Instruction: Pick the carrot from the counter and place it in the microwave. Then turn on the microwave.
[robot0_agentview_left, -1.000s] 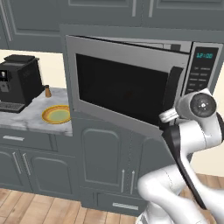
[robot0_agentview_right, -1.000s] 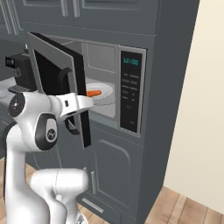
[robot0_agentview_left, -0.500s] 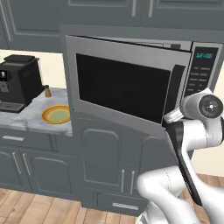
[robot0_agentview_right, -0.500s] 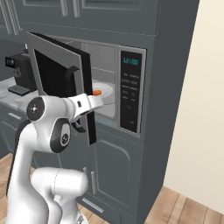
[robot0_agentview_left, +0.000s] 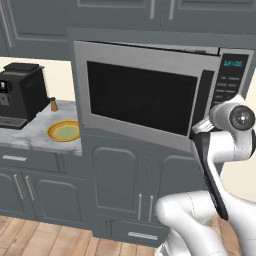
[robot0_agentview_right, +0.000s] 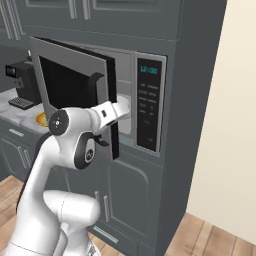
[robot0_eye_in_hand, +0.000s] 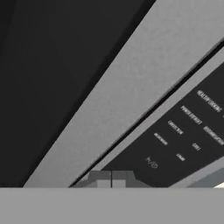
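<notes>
Gripper (robot0_eye_in_hand: 112, 177) pressed together, empty, close against the microwave (robot0_agentview_left: 150, 95) door edge beside the keypad (robot0_eye_in_hand: 183, 135); door ajar; plate (robot0_agentview_left: 65, 131) near the counter (robot0_agentview_left: 30, 137) front edge.

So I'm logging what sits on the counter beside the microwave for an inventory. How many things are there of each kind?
Coffee machine: 1
Yellow-rimmed plate: 1
Small brown shaker: 1
Total on the counter: 3
</notes>
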